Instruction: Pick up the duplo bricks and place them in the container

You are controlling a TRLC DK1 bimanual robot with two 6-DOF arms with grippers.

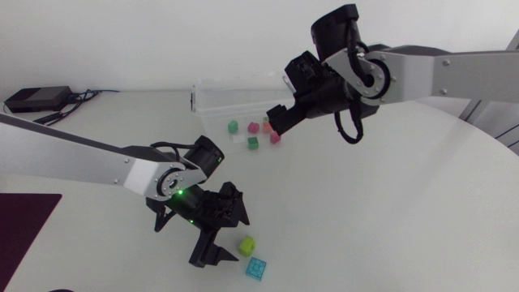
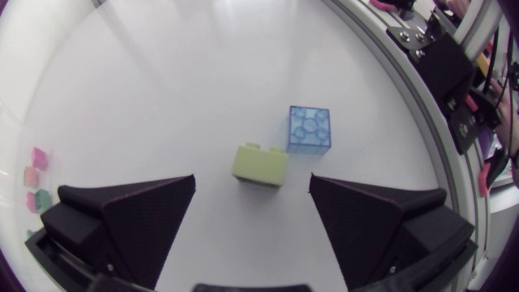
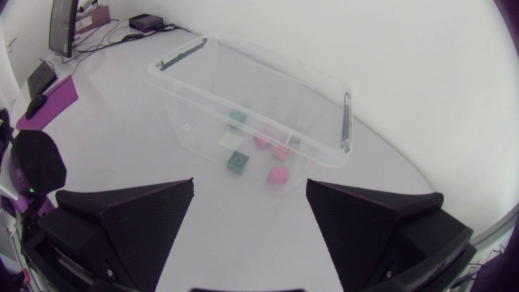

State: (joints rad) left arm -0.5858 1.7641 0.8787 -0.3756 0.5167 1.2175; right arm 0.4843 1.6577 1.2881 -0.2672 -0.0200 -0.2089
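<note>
Starting at the left gripper (image 2: 252, 191): wedge fingers spread wide, clamped on nothing, hung low over the white table (image 2: 162, 81). Between those fingers, touching neither, a small yellow-green plastic duplo brick (image 2: 261, 165), flat on the table with a stud bump showing at its far edge. Just ahead of it, corner to corner or nearly so, a translucent blue plastic duplo brick (image 2: 310, 130), studs up. Probably light, rigid and smooth-sided, so little fear of crushing but some of slipping or skidding away. Best taken across 2 flat opposite side walls, low on the body rather than on the studs, squared to the faces and kept off the blue neighbour while closing. Over at the right gripper (image 3: 250, 185): fingers likewise apart, empty, held near a clear plastic container (image 3: 344, 122) with dark handle clips, lying ahead of it. Inside that box, judging through the clear wall, several small green, pink and salmon bricks (image 3: 237, 162). Well apart from it, at the table's near side in the head view, the 2 loose bricks, neither yet in.
</note>
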